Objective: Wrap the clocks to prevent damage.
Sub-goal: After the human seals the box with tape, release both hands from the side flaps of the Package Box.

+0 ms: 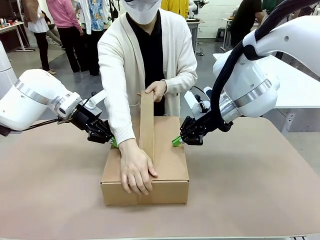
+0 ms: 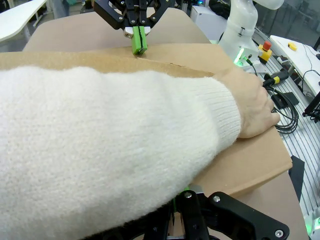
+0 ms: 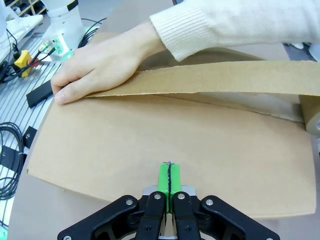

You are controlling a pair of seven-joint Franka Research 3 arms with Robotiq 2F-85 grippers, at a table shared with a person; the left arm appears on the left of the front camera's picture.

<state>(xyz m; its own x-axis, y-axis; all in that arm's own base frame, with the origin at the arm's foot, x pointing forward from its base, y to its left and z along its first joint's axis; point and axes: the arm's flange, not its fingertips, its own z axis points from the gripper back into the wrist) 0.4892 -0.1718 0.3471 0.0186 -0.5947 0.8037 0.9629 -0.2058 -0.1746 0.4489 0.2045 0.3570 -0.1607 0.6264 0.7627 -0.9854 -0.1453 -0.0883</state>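
Evidently sealing is in hand — between the left pincer (image 1: pixel 112 141) and right pincer (image 1: pixel 177 141), both shut, empty, pressing the cardboard box (image 1: pixel 170 165), a person's hand (image 1: pixel 136 170) lays brown tape (image 1: pixel 147 120). The clocks are presumably inside, unseen. Next — hold steady.

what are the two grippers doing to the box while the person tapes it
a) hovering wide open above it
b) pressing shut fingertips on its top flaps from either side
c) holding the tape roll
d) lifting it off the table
b: the left gripper and right gripper are both shut, their green tips resting on the top of the box, which sits on the table.
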